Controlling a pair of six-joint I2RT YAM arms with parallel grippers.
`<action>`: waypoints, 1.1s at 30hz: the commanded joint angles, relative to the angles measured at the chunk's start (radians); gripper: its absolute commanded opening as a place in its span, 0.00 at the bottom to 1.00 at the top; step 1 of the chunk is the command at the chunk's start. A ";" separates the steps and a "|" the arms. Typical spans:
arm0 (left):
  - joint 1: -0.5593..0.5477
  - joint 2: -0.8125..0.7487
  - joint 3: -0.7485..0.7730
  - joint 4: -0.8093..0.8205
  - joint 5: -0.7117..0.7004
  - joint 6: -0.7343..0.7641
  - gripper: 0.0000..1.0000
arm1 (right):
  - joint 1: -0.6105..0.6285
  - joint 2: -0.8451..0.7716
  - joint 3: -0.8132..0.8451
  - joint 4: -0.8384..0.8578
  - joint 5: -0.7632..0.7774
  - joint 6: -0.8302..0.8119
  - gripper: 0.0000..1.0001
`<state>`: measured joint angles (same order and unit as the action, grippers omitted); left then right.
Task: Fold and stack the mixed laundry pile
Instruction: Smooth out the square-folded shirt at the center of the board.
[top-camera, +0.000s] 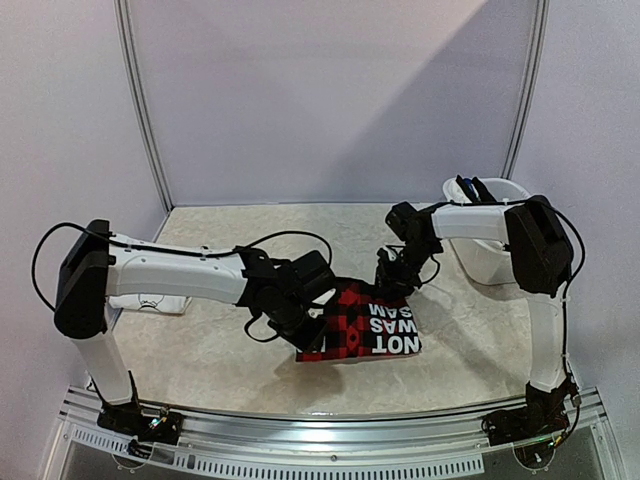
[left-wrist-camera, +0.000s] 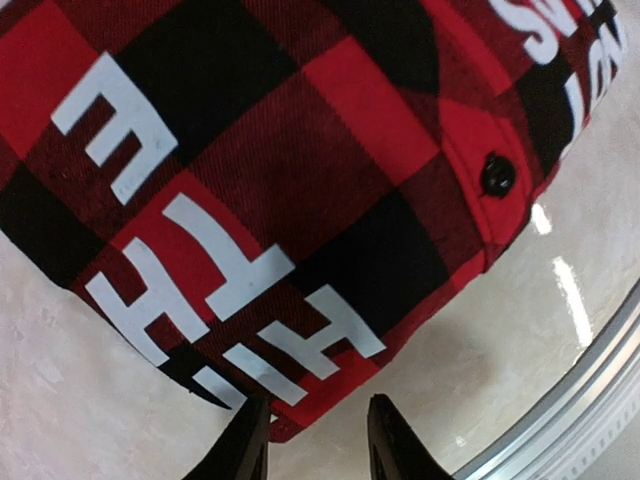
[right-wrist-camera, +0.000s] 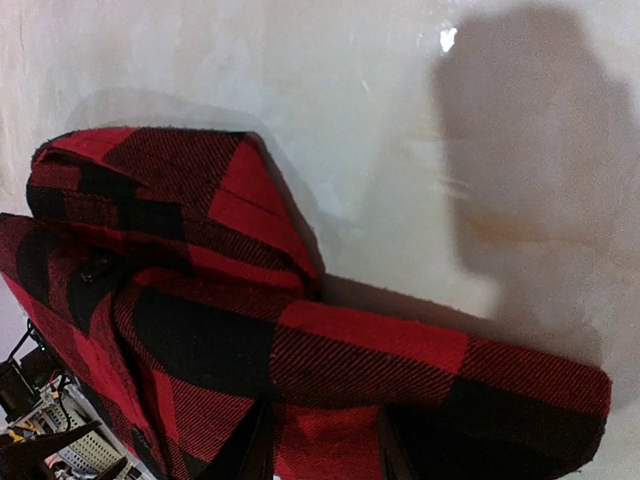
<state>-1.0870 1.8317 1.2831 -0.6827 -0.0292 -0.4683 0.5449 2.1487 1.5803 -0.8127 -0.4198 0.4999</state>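
Surface (top-camera: 220, 350): pale and marbled, is carrying everything; a metal rail (top-camera: 330, 420) is running along its near edge.
Plaid garment (top-camera: 345, 335): red and black, folded into a compact block, is lying flat near the middle of the surface, between the two hands; its white lettering (top-camera: 393, 333) is facing up.
White tub (top-camera: 492, 262): is standing at the far right, behind the right arm (top-camera: 470, 222) and apart from the plaid garment, with dark pieces (top-camera: 468, 187) poking over its rim.
White piece (top-camera: 150, 302): is lying flat at the left edge, partly under the left arm (top-camera: 170, 275).
Left hand (left-wrist-camera: 318, 440): is hovering low at a corner of the garment, fingers standing apart with bare surface showing between them.
Right hand (right-wrist-camera: 320, 448): is sitting at the garment's far edge with red cloth filling the gap between its fingers; the view is too close to tell whether they are pinching it.
Button (left-wrist-camera: 497, 175): black, is sitting on a red strip at the garment's edge.
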 joint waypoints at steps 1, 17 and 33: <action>-0.027 0.016 -0.071 0.057 0.019 -0.050 0.33 | -0.022 0.052 0.018 0.028 -0.005 -0.046 0.36; -0.067 -0.030 -0.077 -0.004 -0.044 -0.099 0.32 | -0.046 0.106 0.108 0.009 0.005 -0.096 0.34; -0.067 -0.130 -0.097 -0.017 -0.086 -0.145 0.32 | -0.047 -0.142 -0.015 -0.011 -0.010 -0.075 0.36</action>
<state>-1.1408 1.7290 1.1973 -0.6998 -0.0982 -0.5926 0.5026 2.1269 1.6569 -0.8440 -0.4133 0.3958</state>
